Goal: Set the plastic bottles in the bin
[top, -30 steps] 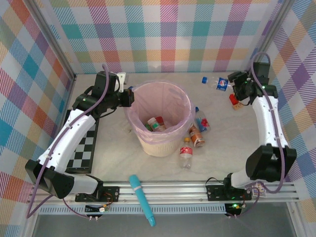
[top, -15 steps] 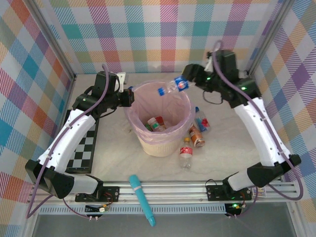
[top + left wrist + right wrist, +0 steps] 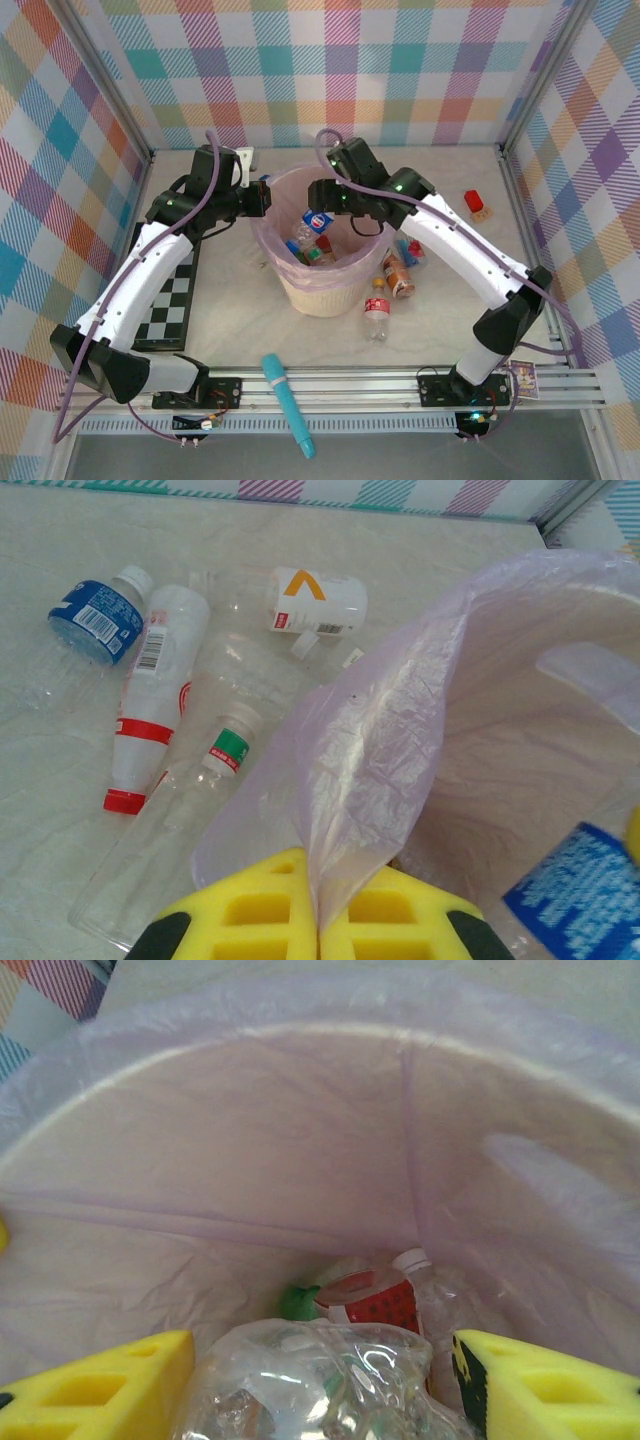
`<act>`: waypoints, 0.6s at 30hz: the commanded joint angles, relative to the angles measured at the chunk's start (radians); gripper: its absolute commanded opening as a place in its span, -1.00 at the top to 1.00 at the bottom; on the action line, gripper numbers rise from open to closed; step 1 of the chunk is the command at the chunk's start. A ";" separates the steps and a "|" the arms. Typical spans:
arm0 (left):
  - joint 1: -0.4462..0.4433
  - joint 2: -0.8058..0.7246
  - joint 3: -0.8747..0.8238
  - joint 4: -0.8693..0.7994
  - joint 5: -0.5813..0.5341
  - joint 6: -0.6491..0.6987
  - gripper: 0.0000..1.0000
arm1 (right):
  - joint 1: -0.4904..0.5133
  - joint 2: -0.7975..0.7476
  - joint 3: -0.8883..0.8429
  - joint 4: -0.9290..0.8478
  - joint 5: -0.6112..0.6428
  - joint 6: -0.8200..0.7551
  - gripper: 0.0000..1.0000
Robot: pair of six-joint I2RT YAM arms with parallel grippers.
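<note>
Right fingers (image 3: pixel 95 1390) over the bin (image 3: pixel 310 295), closed partway on a crumpled clear bottle (image 3: pixel 320 1380) lying between them. Left fingers (image 3: pixel 255 920) pinched shut on the bag (image 3: pixel 370 740) at its rim. Red-capped bottle (image 3: pixel 376 317) lies on worktop (image 3: pixel 430 340), just beside bin.

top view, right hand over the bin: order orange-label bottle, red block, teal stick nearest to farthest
From the right hand:
1. orange-label bottle, just right of the bin
2. red block, far right side
3. teal stick, near table edge
</note>
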 commanded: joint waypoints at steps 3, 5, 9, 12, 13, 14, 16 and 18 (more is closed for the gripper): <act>-0.005 -0.046 0.001 0.039 0.012 -0.044 1.00 | 0.007 0.049 -0.064 0.061 -0.004 -0.019 -0.40; -0.005 -0.043 0.003 0.036 0.010 -0.040 1.00 | 0.007 0.062 -0.070 0.062 -0.015 -0.021 -0.46; -0.005 -0.039 0.004 0.039 0.012 -0.039 1.00 | 0.009 0.069 -0.063 0.059 -0.026 -0.055 -0.68; -0.005 -0.036 0.008 0.039 0.013 -0.039 1.00 | 0.020 0.057 -0.043 0.059 -0.032 -0.125 -0.90; -0.005 -0.034 0.007 0.041 0.014 -0.039 1.00 | 0.026 0.052 -0.036 0.058 -0.025 -0.154 -0.96; -0.005 -0.033 0.006 0.041 0.013 -0.039 1.00 | 0.034 0.046 -0.027 0.056 -0.013 -0.191 -0.99; -0.005 -0.032 0.006 0.044 0.013 -0.039 1.00 | 0.044 0.034 -0.001 0.042 -0.001 -0.238 -0.98; -0.005 -0.028 0.008 0.045 0.012 -0.039 1.00 | 0.047 0.013 0.021 0.031 -0.013 -0.269 -0.98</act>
